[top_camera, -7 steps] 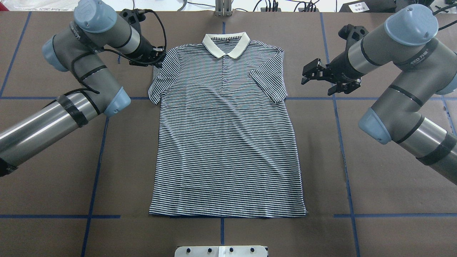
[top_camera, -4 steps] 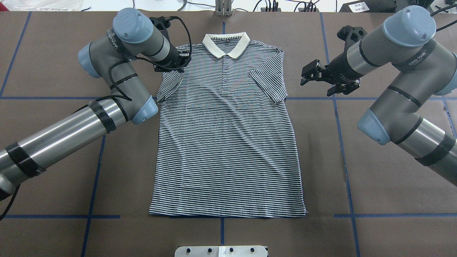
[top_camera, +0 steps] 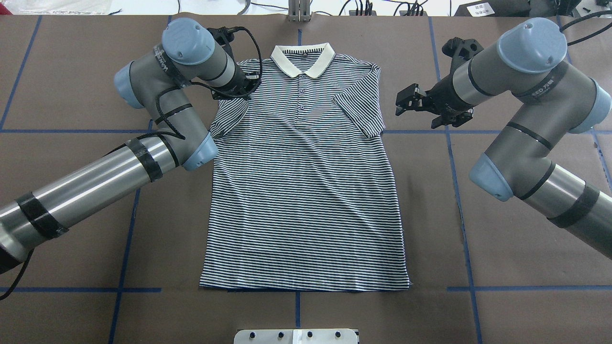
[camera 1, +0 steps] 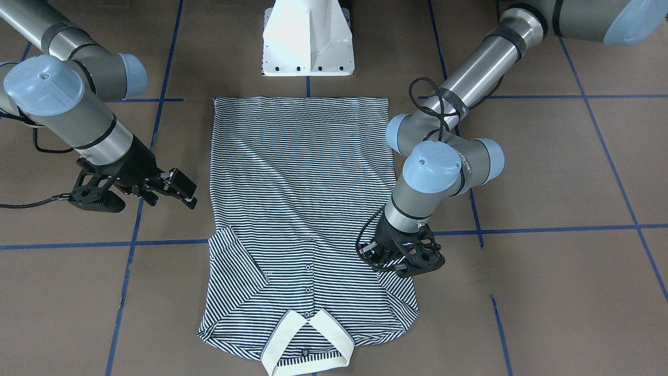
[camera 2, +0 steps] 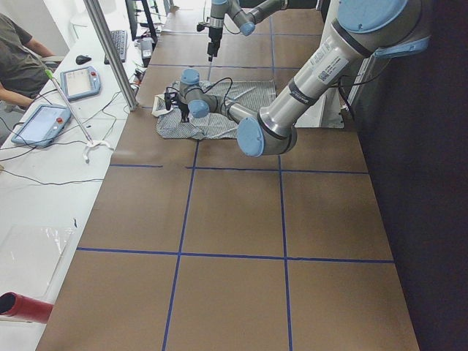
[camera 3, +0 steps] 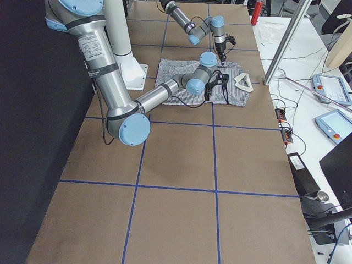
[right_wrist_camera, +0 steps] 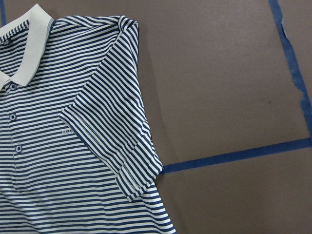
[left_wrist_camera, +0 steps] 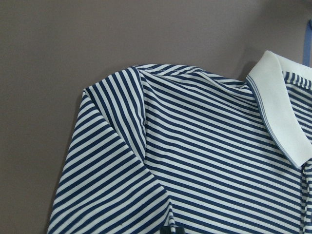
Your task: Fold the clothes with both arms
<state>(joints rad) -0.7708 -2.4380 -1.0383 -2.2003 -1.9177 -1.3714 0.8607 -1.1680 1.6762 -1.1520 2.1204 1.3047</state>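
Overhead exterior, near to far. The white pedestal base [top_camera: 296,336] sits at the near edge. Just past it is the hem of the striped polo shirt [top_camera: 306,200], in line with the blue tape line [top_camera: 81,289]. The shirt lies face up and flat on the brown table [top_camera: 516,267], centred between the arms, hem toward the robot, collar away. The body is smooth, light creases only.

Next out, the left arm [top_camera: 95,186] enters low from the left. Its elbow joint is next to the shirt's side edge and its wrist is bent over the shoulder on that side. The left pincer [top_camera: 241,87] points down onto the fabric by the shoulder seam. Its fingers are mostly hidden under the wrist, but it is shut, pinching cloth. The left wrist view gives only a dark tip at its bottom edge against the stripes. The left-side sleeve [top_camera: 224,122] is folded in over the chest, mostly smooth.

At about the same depth, the right arm [top_camera: 526,143] comes in from the right. The right pincer [top_camera: 402,102] is spread and holds nothing. It hovers over bare table just beside the right-side sleeve [top_camera: 361,114], not touching it. That sleeve lies flat, folded in over the chest, cuff running diagonally. The chest logo [right_wrist_camera: 66,131] sits right at the cuff edge.

Farther out is the button placket [top_camera: 301,98], then the cream collar [top_camera: 302,59], laid flat near the table's far edge. Beyond the edge are black cables [top_camera: 363,7].
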